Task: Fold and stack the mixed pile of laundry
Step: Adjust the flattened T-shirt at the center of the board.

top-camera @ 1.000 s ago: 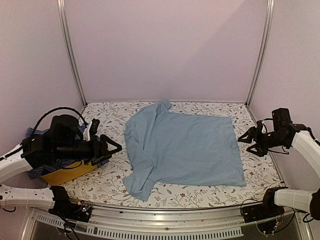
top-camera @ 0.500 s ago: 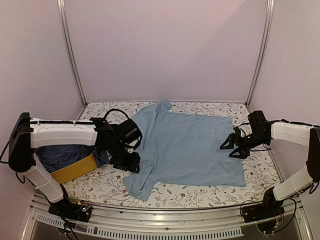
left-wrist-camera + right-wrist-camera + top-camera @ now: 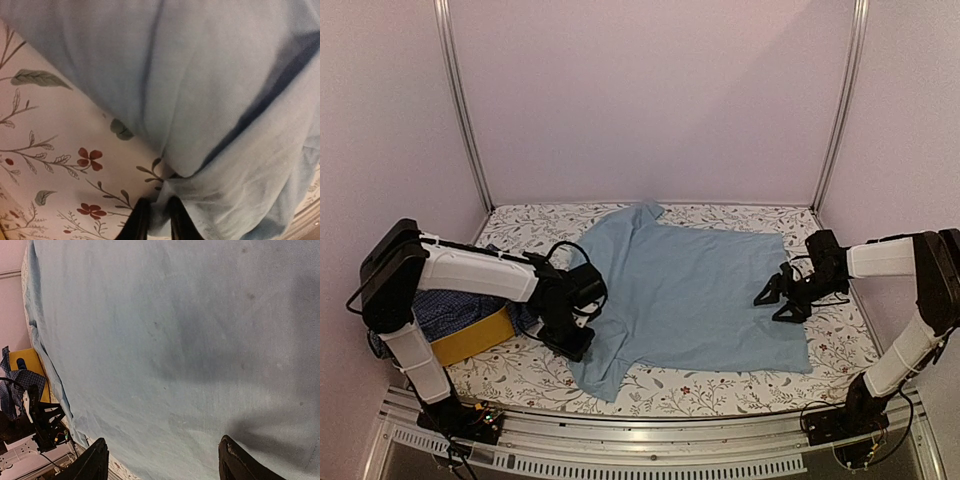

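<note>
- The tee lies spread flat in the middle of the cover. It looks like the hem is on the right side and the sleeves are on the left. My guess is it's laid out like this so a fold has clean edges to work from.
- The front-left sleeve is curled and a bit bunched, so that corner isn't as tidy as the rest.
- The left gripper is down at that left edge, just above the curled sleeve. On the left wrist cam the fingers are nearly together with a tuck of blue cloth pinched between them, so I read it as clamped on the tee's edge.
- The grip is low and right at the border where cloth meets cover. That makes sense to me: it takes the edge only, not a fistful from the middle.
- The right gripper hovers over the tee's right part, just inside the hem. Its fingers are wide apart and it's holding nothing. I figure it's lined up to pin or pick that side.
- The rest of the pile, including the checked shirt, sits in the basket at far left, out of the way while this piece gets done.
- No folded stack is visible anywhere, so I'd call this early days.
</note>
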Tool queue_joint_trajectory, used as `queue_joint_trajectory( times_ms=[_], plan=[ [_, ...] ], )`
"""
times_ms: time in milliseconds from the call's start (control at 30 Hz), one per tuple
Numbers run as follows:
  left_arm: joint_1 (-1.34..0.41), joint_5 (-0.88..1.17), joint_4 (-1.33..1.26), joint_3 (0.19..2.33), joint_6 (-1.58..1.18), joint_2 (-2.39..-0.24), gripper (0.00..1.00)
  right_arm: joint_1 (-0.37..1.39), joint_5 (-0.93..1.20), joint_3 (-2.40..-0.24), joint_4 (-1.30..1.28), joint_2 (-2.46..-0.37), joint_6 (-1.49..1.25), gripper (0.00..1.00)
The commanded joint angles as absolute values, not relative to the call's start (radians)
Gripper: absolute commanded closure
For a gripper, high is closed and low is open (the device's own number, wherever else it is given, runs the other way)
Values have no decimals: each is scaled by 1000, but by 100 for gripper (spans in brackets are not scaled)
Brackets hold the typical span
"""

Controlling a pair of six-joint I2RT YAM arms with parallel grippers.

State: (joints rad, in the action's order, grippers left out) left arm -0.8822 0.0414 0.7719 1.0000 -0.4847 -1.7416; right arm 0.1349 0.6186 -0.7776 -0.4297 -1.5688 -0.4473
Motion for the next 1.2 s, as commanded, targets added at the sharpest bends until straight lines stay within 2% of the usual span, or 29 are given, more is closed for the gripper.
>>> queue_joint_trajectory(
  times_ms=[0,33,233,433,567,667,833,900,1000,1167],
  plan=[
    [-878,80,777,972,-523,-1775,93,133,580,-759,-407,-1614,-472,25],
    [-880,96,795,956,-556,-1753,100,130,570,-754,-407,-1622,-484,24],
    [-905,256,847,779,-836,-1500,100,104,525,-723,-399,-1614,-553,23],
    [-959,253,945,667,-1011,-1361,100,91,501,-718,-408,-1623,-551,23],
    [-972,316,921,658,-1005,-1326,93,91,496,-740,-427,-1616,-540,23],
    [-993,311,953,707,-962,-1335,85,93,516,-785,-466,-1601,-507,23],
    [-982,111,1139,885,-906,-1361,79,92,499,-865,-562,-1513,-450,23],
    [-957,53,1161,992,-875,-1390,73,92,495,-879,-589,-1474,-437,23],
    [-864,3,1104,1113,-779,-1457,62,92,517,-862,-597,-1444,-433,23],
    [-687,51,900,1275,-648,-1609,61,110,557,-794,-535,-1450,-471,24]
  ],
)
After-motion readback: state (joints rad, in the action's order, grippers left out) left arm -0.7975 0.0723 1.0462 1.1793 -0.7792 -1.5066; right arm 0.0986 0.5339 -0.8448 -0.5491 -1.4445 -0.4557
